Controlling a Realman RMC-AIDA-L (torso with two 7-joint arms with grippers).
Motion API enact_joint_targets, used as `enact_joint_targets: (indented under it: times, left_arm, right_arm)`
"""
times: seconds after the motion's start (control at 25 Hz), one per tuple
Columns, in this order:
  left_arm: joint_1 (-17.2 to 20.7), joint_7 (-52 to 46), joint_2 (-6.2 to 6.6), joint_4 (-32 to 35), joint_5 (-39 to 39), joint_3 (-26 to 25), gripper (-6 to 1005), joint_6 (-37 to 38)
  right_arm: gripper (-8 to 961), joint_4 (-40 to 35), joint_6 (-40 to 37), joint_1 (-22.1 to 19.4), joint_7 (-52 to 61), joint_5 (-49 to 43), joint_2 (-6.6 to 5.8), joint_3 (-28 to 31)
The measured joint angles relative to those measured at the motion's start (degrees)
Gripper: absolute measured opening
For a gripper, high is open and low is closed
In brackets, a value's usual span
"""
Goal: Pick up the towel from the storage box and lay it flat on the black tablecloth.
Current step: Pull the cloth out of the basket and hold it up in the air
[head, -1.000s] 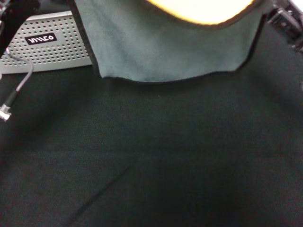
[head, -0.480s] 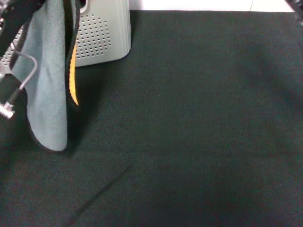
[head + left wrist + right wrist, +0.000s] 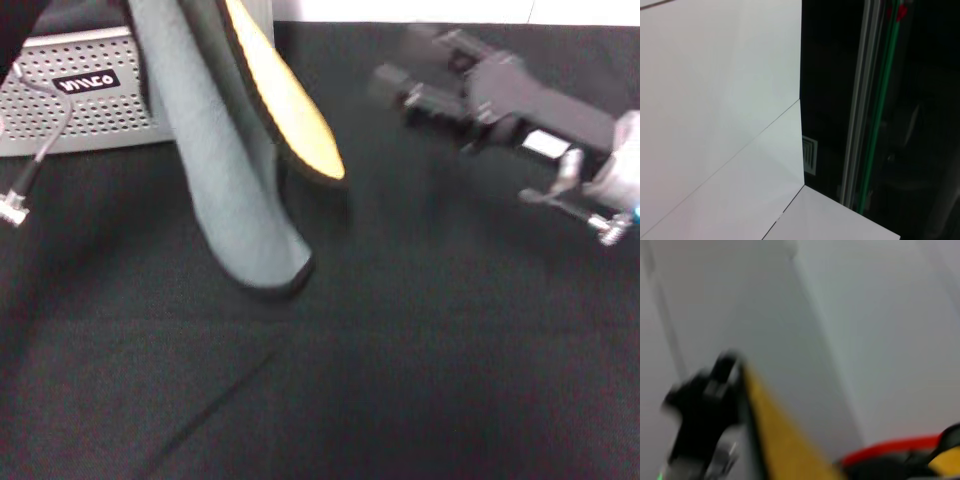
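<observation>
**Towel hangs over black tablecloth as right arm reaches in**

The black tablecloth (image 3: 420, 350) fills nearly the whole head view, finely textured, with a slight crease running diagonally near its front left; the towel (image 3: 225, 190) hangs above it from beyond the top edge of that view, draped in a long fold, grey-green side facing forward, yellow-orange side showing along the upper right flap, black stitched edging tracing the borders; its lowest corner is close to the cloth, though whether it touches cannot be told. Behind the towel at far left stands the storage box (image 3: 85, 95), light grey with perforated sides; its black label carries white lettering, too blurred to read with certainty. The right gripper (image 3: 400, 85) extends from the right side over the tablecloth, just beside the towel's yellow-orange flap and apart from it; its jaws stand spread with nothing between them. A grey cable (image 3: 30, 170) with a metal connector dangles at the left edge, in front of the box; the left gripper itself is out of sight. The right wrist view shows a blurred yellow-orange strip of the towel beside a dark gripper shape.
</observation>
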Motion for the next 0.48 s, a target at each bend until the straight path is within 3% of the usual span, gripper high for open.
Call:
enact_joint_targets:
  times: [0.24, 0.48]
  left_arm:
    - [-0.3, 0.0, -0.11, -0.1, -0.5, 0.2, 14, 0.0]
    - [-1.2, 0.1, -0.19, 0.0, -0.8, 0.3, 13, -0.1]
  right_arm:
    - [866, -7.6, -7.6, 2.8, 1.0, -5.0, -0.09, -8.0]
    - [855, -12.3, -17.7, 3.5, 1.0, -9.1, 0.01, -12.4]
